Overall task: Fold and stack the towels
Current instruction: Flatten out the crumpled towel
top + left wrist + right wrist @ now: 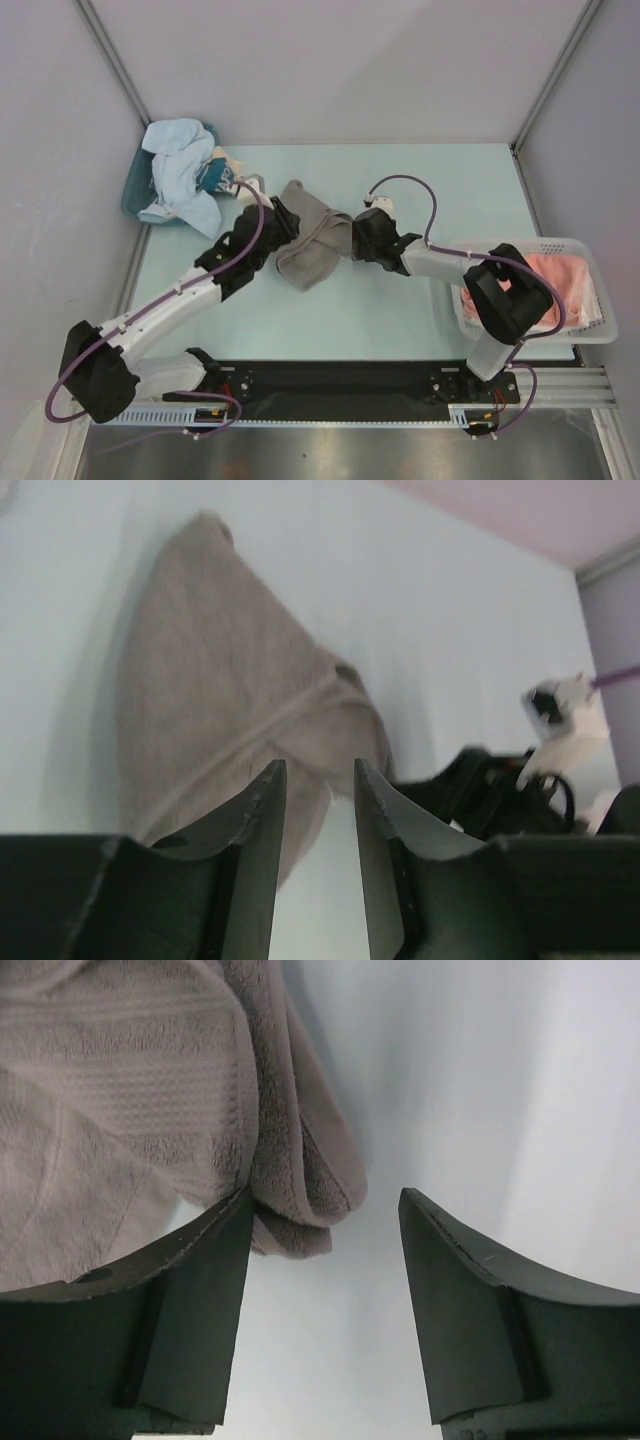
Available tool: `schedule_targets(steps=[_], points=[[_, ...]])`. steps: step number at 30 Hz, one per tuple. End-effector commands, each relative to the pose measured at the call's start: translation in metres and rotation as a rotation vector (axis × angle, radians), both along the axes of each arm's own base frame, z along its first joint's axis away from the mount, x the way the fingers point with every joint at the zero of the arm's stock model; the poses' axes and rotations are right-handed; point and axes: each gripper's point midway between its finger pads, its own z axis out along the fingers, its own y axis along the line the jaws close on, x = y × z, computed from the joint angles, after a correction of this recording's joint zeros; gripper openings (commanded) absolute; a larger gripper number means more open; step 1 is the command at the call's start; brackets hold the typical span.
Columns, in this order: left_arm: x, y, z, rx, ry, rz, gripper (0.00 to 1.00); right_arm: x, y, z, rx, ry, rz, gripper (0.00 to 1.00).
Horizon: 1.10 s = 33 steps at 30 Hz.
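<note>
Dark fingers of the right gripper fill the near edge of its wrist view. The jaws are parted wide with nothing between them. The rolled edge of the grey towel touches one finger's inner face but isn't pinched. Left gripper: jaws parted too, with a narrower gap. The towel lies well below the tips, not held.

The grey towel sits mid-table, bunched into a rough wedge with layers doubled over and a gripper at each side. You're on the fold step for this one, I'd judge, and it isn't neat yet. Your next move calls for a hold on an edge or corner from each side, then drawing the cloth flat before doubling it.

Around:
- The white basket on your right holds a salmon-pink towel.
- The teal bin is in the far left corner, with a light blue towel draped over it and a small teal printed bundle beside that.

Nothing blocks the grey towel, but the two wrists crowd close across it.
</note>
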Motion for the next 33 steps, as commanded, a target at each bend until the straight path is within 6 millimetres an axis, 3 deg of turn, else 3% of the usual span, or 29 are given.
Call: schedule_targets(steps=[1, 6, 14, 18, 23, 33], points=[[-0.036, -0.006, -0.05, 0.005, 0.101, 0.013, 0.38, -0.005, 0.008, 0.02, 0.056, -0.065, -0.005, 0.65], [-0.068, -0.02, -0.084, -0.023, 0.168, -0.023, 0.38, -0.016, 0.016, 0.021, 0.026, -0.058, 0.021, 0.65], [-0.082, -0.015, -0.122, 0.0, 0.234, -0.01, 0.39, -0.028, 0.025, 0.015, -0.005, -0.047, 0.044, 0.57], [-0.081, -0.01, -0.139, 0.03, 0.248, 0.016, 0.43, -0.025, 0.027, 0.019, -0.026, -0.067, 0.034, 0.57], [-0.081, -0.012, -0.161, 0.057, 0.289, 0.023, 0.43, -0.02, 0.025, 0.007, -0.071, -0.053, 0.027, 0.53], [-0.064, -0.013, -0.18, 0.127, 0.316, 0.053, 0.42, -0.007, 0.024, -0.021, -0.11, -0.014, 0.006, 0.47]])
